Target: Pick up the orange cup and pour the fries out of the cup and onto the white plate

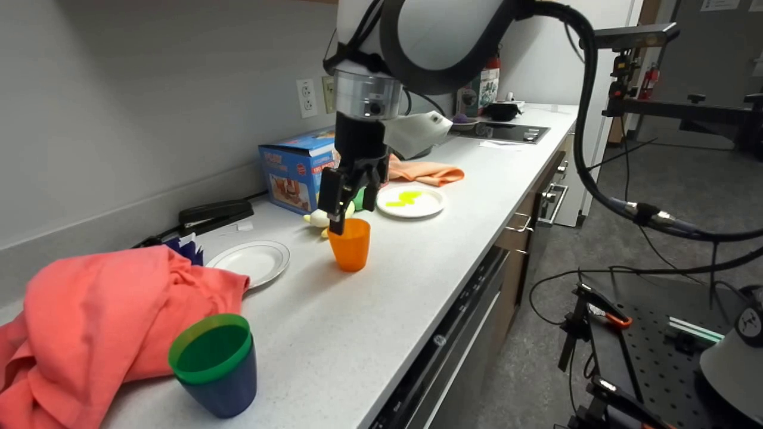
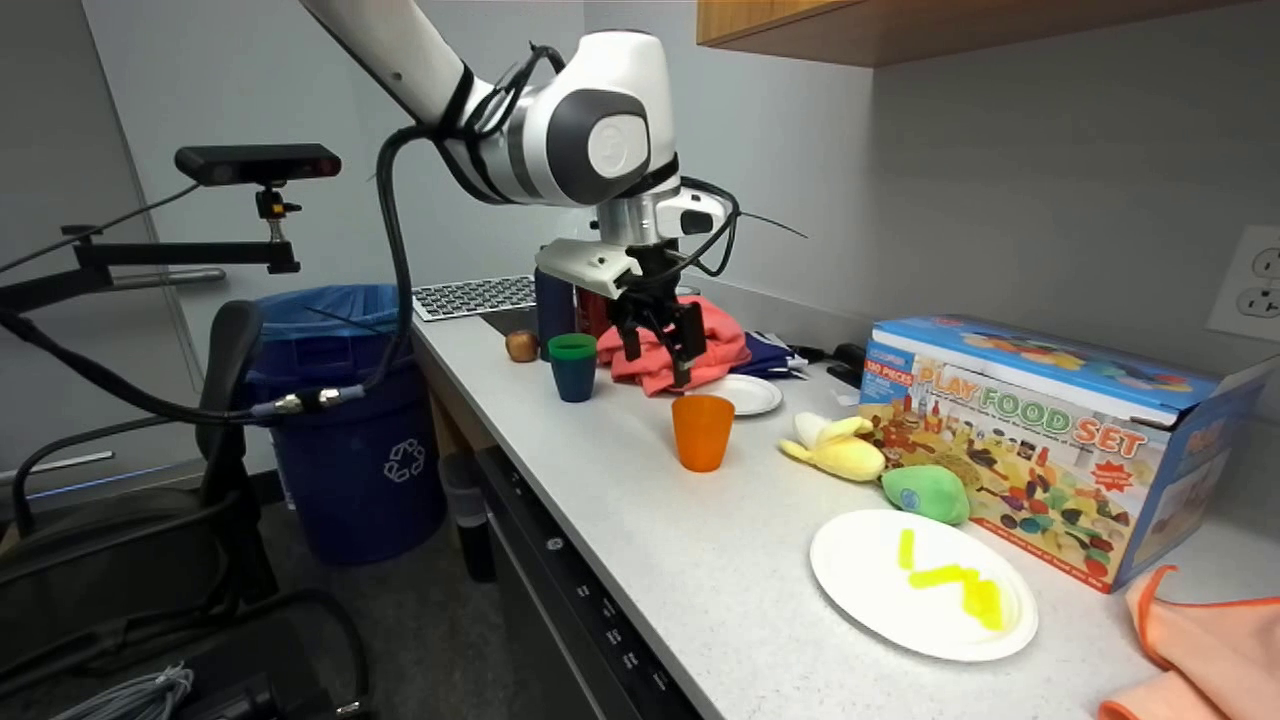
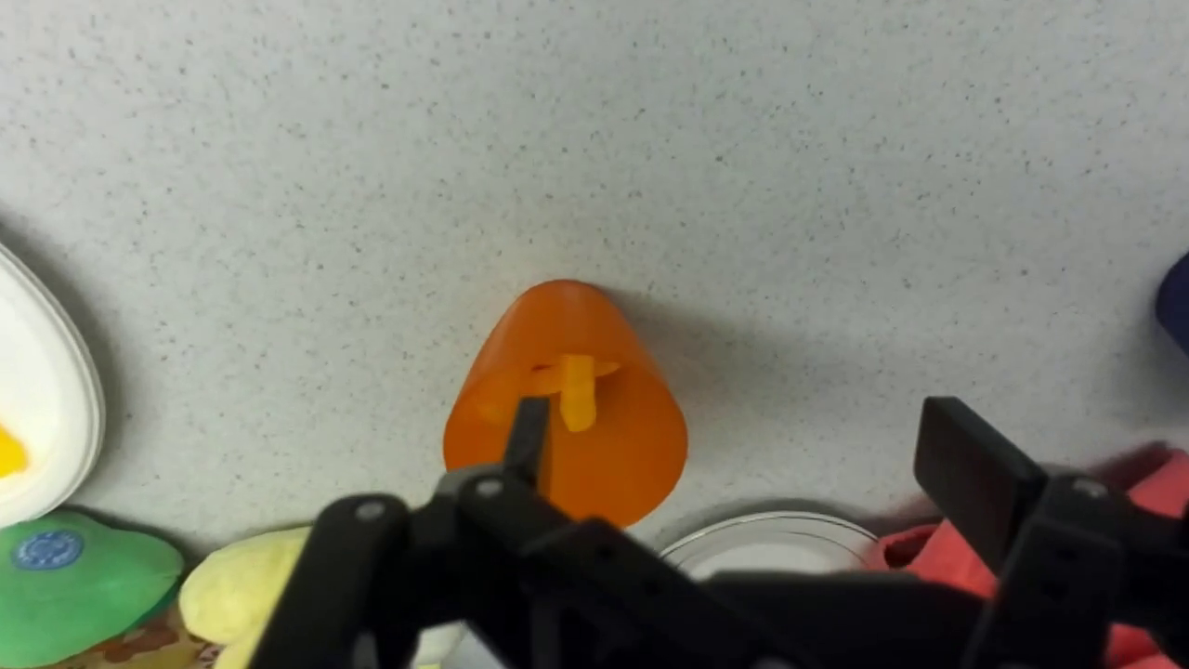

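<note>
The orange cup (image 1: 350, 249) stands upright on the counter; it also shows in an exterior view (image 2: 703, 437) and in the wrist view (image 3: 613, 478). Yellow fries (image 3: 578, 395) lie inside it. My gripper (image 1: 353, 215) is open and empty, just above the cup; it also shows in an exterior view (image 2: 657, 366). In the wrist view my gripper (image 3: 738, 418) has one finger in front of the cup's mouth and the other off to the right of it. The white plate (image 2: 870, 575) with yellow fries (image 2: 945, 577) on it also shows in an exterior view (image 1: 428, 207) and, cut off, in the wrist view (image 3: 56, 390).
A plain white plate (image 1: 253, 261) and a coral cloth (image 1: 107, 316) lie near the wall. Stacked green and blue cups (image 1: 229, 381) stand towards the counter's edge. A play food box (image 2: 1040, 460), a toy banana (image 2: 845, 457) and a green toy (image 2: 925, 493) sit along the wall side.
</note>
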`<action>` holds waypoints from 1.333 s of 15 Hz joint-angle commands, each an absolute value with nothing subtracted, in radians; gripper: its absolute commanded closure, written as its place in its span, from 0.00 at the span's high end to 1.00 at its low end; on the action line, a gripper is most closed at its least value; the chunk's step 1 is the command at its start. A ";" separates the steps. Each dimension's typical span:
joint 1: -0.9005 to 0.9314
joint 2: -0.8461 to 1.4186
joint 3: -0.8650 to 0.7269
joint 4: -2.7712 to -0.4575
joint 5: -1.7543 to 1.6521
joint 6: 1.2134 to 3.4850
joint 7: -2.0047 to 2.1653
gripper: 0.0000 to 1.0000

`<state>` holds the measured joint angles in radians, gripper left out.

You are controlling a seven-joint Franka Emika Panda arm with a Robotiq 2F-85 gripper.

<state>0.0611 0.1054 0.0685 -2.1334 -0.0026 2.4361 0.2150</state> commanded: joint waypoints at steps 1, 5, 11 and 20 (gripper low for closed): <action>0.082 0.239 0.058 -2.004 -0.067 2.415 0.231 1.00; 0.096 0.324 0.055 -1.930 -0.075 2.409 0.217 1.00; 0.113 0.392 0.052 -1.865 -0.066 2.404 0.215 1.00; 0.119 0.402 0.037 -1.837 -0.077 2.381 0.215 0.20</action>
